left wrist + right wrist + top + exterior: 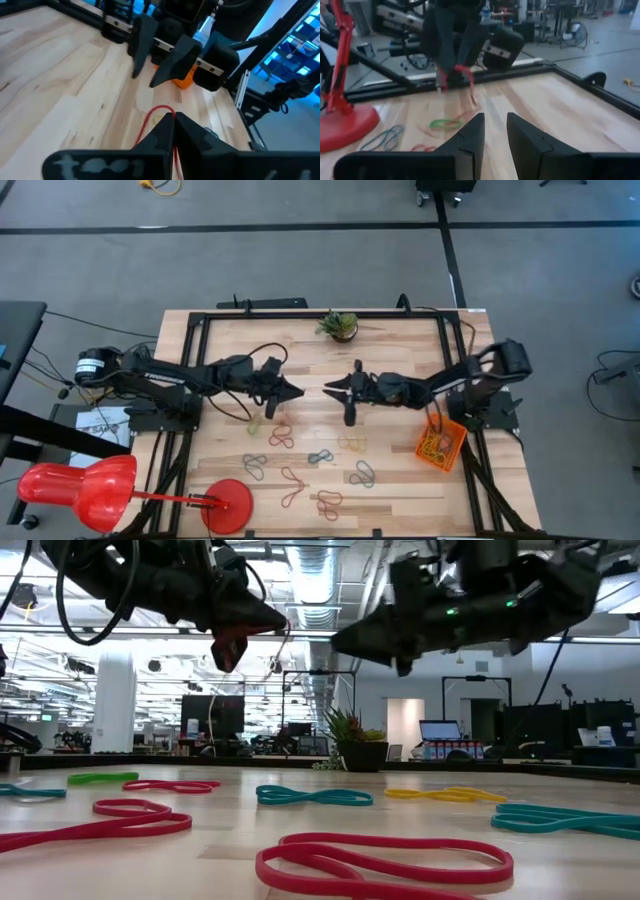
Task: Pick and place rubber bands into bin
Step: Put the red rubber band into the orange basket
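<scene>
The worktop [400, 480] is bare wood, with both arms meeting above its middle. The bin [441, 442] sits at the right side, near the right arm's base, with a few bands already lying in it.

The left end effector [292, 391] hangs above the worktop, clenched on a red band [156, 118]; the loop trails limp from its fingertips, as the right wrist view also shows. The right end effector [333, 389] faces it a little apart, its fingers parted with nothing between them.

The loose bands [315, 470] lie scattered over the front half of the worktop, well apart from the bin: red, teal, yellow and green loops, flat and twisted into ovals and figure-eights.

These bands look almost weightless, soft and floppy, so they will sag, swing and stretch rather than keep a shape. They lie very thin against the wood, so the fingertips probably have to come right down to the surface and pinch a single strand, best where a loop crosses itself or arches up slightly. Rubber should grip well, but a band may cling to a finger on release over the bin.
</scene>
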